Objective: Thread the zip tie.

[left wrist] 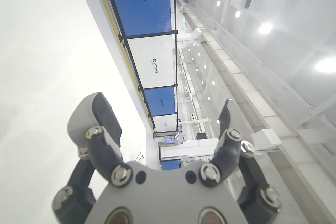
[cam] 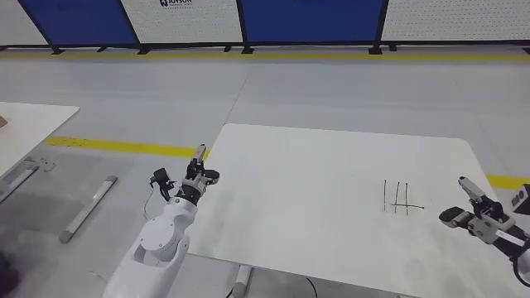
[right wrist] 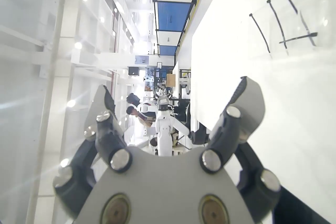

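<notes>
Top view showed a row of blue and white panels (cam: 310, 4) standing well beyond the far edge of the surface (cam: 315, 215), a broad white top with rounded corners. A second white table (cam: 29, 128) stood well off the surface's left side. A yellow floor line (cam: 124, 146) ran up to the surface's far left corner.

The white left arm (cam: 161, 244) rose just outside the surface's left edge, and the left claw (cam: 204, 162) pointed toward the far side. In the left wrist view the left claw (left wrist: 162, 104) was spread wide, with nothing between its dark pads (left wrist: 109, 117).

The right arm (cam: 507, 236) sat at the surface's right edge, on the near side, and the right claw (cam: 457, 200) hung by that edge. In the right wrist view the right claw (right wrist: 173, 84) was also spread wide and held nothing.

Four black zip ties (cam: 397, 197) lay flat on the right part of the surface, near the right claw and well apart from the left one. Three lay side by side, running from near edge toward far edge. The fourth lay across their near ends. In the right wrist view the zip ties (right wrist: 275, 20) lay untouched, the crosswise one crossing at least two others.
</notes>
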Robot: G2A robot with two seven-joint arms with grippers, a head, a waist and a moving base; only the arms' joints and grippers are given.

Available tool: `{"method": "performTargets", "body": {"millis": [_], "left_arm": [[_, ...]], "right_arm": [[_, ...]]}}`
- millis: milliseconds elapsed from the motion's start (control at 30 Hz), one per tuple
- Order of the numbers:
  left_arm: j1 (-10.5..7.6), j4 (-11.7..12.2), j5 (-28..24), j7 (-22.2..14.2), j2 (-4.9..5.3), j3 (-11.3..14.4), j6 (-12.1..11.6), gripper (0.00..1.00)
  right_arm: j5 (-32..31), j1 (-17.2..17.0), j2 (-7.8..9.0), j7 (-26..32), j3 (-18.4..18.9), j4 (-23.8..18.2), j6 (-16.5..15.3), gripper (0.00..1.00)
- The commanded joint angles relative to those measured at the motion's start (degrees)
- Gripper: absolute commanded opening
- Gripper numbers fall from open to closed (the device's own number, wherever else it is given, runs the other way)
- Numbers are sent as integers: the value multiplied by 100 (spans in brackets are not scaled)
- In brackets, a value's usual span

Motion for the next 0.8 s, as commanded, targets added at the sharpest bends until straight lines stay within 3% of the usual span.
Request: {"method": "performTargets", "body": {"millis": [0,100,167,333,400,467,633,767], "left_arm": [[0,0,0,0,0,0,0,100],[0,0,0,0,0,0,0,100],[0,0,0,0,0,0,0,100],[0,0,0,0,0,0,0,100],[0,0,0,0,0,0,0,100],[0,0,0,0,0,0,0,100],[0,0,0,0,0,0,0,100],[0,0,0,0,0,0,0,100]], "right_arm": [[-1,1,0,10,0,0,0,100],[-1,1,0,10,0,0,0,100],[-381,137,61,516,-42,-168,-34,100],[-513,929,267,1974,280,400,243,100],[-832,1313,375,2739,193,736,283,100],[-1083,1652,434,2991,27,1108,343,100],[-1521,2374,543,2971,-569,2124,205,100],[-1724,2586,556,2612,-798,2733,-10,100]]}}
